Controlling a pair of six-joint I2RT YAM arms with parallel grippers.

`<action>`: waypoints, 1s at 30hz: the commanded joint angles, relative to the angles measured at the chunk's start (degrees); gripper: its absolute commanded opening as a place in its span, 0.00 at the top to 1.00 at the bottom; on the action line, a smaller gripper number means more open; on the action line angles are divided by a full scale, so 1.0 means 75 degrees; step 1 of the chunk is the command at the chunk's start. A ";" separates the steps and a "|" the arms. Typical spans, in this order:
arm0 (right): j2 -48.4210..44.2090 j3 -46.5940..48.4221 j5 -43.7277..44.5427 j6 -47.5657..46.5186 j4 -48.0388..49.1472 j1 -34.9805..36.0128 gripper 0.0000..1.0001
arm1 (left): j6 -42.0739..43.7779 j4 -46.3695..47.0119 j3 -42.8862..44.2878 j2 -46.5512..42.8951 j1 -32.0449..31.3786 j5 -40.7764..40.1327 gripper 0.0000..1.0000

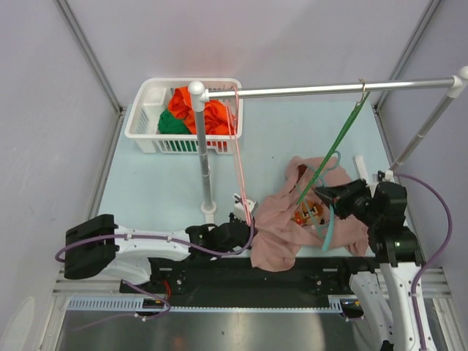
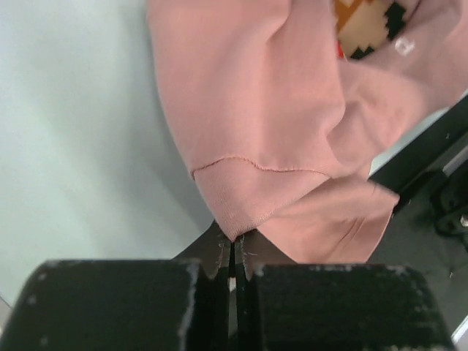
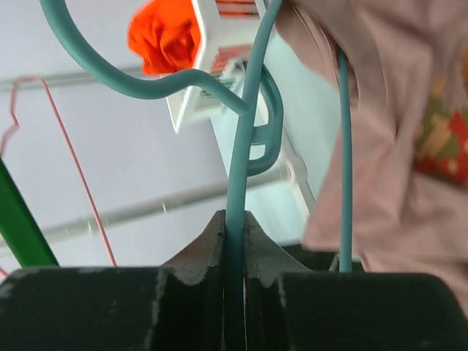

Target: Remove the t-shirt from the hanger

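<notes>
A pink t-shirt (image 1: pixel 281 227) with a patterned print lies crumpled on the table, still draped round a teal hanger (image 1: pixel 327 228). My left gripper (image 1: pixel 246 234) is shut on the shirt's hem at its left edge. In the left wrist view the fingertips (image 2: pixel 234 245) pinch a corner of the ribbed hem of the t-shirt (image 2: pixel 278 110). My right gripper (image 1: pixel 323 196) is shut on one arm of the teal hanger above the shirt. In the right wrist view the jaws (image 3: pixel 234 223) clamp the teal hanger (image 3: pixel 238 168), whose hook curls above, and the t-shirt (image 3: pixel 380 146) hangs at right.
A clothes rail (image 1: pixel 307 90) on white posts (image 1: pixel 201 146) spans the table. A green hanger (image 1: pixel 340 139) and a thin pink wire hanger (image 1: pixel 240 153) hang from it, near the shirt. A white basket (image 1: pixel 150 121) with orange and green clothes stands at back left.
</notes>
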 commanded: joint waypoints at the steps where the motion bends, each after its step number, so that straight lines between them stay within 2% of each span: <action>1: -0.0939 0.0088 -0.1147 -0.0412 -0.1851 0.0003 1.00 | -0.0205 -0.0125 0.0552 0.0058 0.0445 -0.0069 1.00; 2: -0.1381 0.0088 -0.1218 -0.0436 -0.2050 0.0003 1.00 | -0.0241 -0.0148 0.0587 0.0000 0.0516 -0.0069 1.00; 6: -0.1796 0.0671 -0.1162 -0.0775 -0.2869 0.0015 1.00 | -0.0253 -0.0277 0.0623 -0.0293 0.0751 -0.0197 1.00; 9: -0.1411 0.1959 0.0066 -0.1918 -0.3854 0.0073 1.00 | -0.0112 -0.0231 0.0436 -0.0784 0.0739 -0.0105 1.00; 10: -0.1235 0.2276 0.0859 -0.2191 -0.4274 0.0131 1.00 | -0.0042 -0.0207 0.0354 -0.0925 0.0739 -0.0035 1.00; 11: -0.1048 0.2975 0.1284 -0.2426 -0.4441 0.0167 1.00 | -0.0007 -0.0184 0.0156 -0.1077 0.0739 0.0071 1.00; 14: -0.0543 0.3939 0.2645 -0.3025 -0.4513 0.0401 1.00 | 0.0169 -0.0078 -0.0266 -0.1873 0.0751 0.0609 1.00; 21: 0.0090 0.5055 0.4836 -0.3646 -0.3401 0.1162 1.00 | 0.0672 -0.0767 -0.0924 -0.4100 0.0739 0.1653 1.00; 26: 0.0606 0.5501 0.5191 -0.4477 -0.2007 0.1514 1.00 | 0.1118 -0.2067 -0.0737 -0.5051 0.0739 0.1887 1.00; 30: 0.1016 0.5947 0.5343 -0.4877 -0.1082 0.1538 1.00 | 0.1352 -0.2539 -0.0725 -0.5589 0.0751 0.2063 1.00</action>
